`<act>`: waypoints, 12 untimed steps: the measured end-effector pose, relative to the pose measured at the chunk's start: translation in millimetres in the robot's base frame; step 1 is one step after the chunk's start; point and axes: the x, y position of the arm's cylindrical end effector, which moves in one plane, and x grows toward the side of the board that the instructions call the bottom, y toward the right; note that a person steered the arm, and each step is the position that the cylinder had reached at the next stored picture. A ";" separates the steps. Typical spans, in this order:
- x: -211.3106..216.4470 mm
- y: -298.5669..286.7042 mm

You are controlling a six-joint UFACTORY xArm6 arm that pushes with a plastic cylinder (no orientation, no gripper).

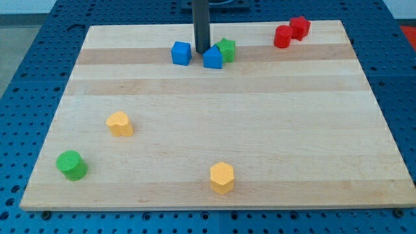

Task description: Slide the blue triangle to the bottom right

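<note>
The blue triangle (212,58) lies near the view's top centre of the wooden board (214,130). It touches a green star block (226,49) on its upper right. A blue cube (181,52) sits just to its left. My tip (201,52) stands between the blue cube and the blue triangle, against the triangle's upper left edge.
Two red blocks (290,32) sit together at the view's top right. A yellow block (119,123) is at the left middle, a green cylinder (71,164) at the bottom left, and a yellow hexagon block (221,177) at the bottom centre.
</note>
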 end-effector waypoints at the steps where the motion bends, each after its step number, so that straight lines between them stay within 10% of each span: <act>1: 15.1 22.0; 12: 156.3 49.4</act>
